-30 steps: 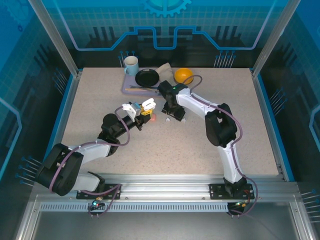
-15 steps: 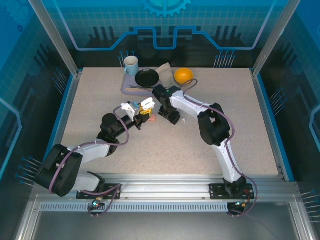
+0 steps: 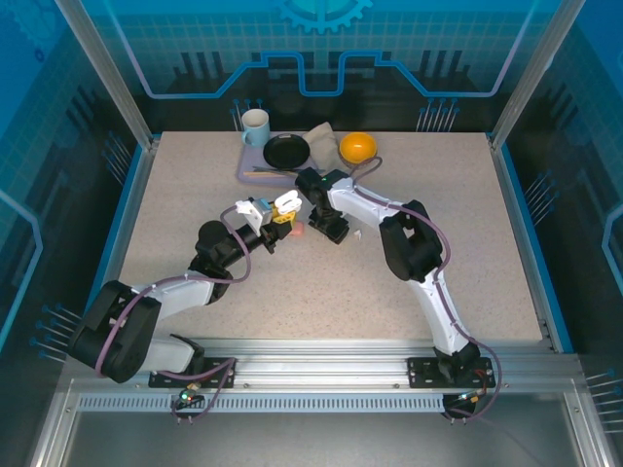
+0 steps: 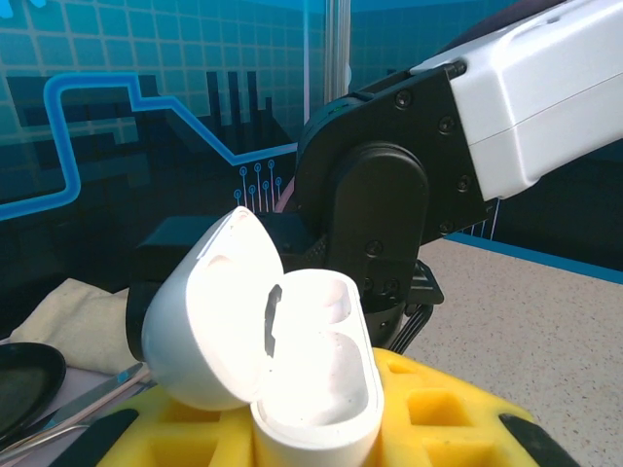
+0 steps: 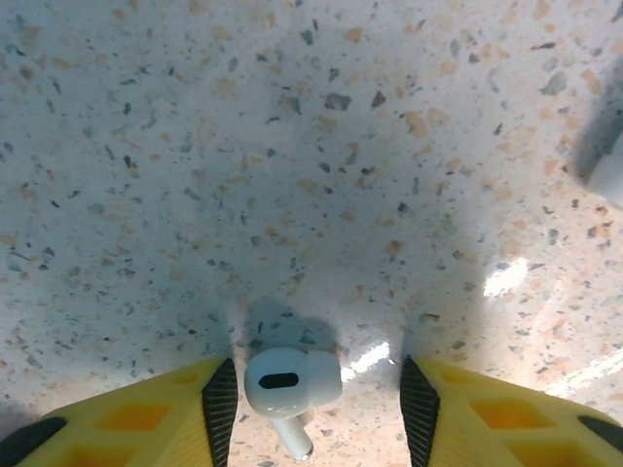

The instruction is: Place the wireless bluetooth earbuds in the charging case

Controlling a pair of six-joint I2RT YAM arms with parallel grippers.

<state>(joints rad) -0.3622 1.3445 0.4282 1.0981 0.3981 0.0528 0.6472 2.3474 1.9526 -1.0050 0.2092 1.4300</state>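
A white charging case point(image 4: 311, 389) stands upright with its lid flipped open to the left, and my left gripper point(image 4: 311, 433) is shut on its base between yellow fingers point(image 4: 458, 418). From above, that case point(image 3: 287, 203) is held up over the table's middle. A white stemmed earbud point(image 5: 289, 383) lies on the speckled table between the pads of my right gripper point(image 5: 319, 409). Those jaws are open: the left pad point(image 5: 220, 407) is almost against the earbud and the right pad stands well clear. My right gripper point(image 3: 336, 232) points down just right of the case.
A second small white piece point(image 5: 608, 177) lies at the right edge of the right wrist view. A small pink item point(image 3: 298, 230) sits under the held case. At the back are a lilac tray point(image 3: 245, 165), black plate point(image 3: 286, 151), mug point(image 3: 255, 126), cloth point(image 3: 319, 136) and orange point(image 3: 357, 147) bowl.
My right wrist has shifted slightly left and come down over the earbud, and its jaws have narrowed. The left arm and the case have not moved.
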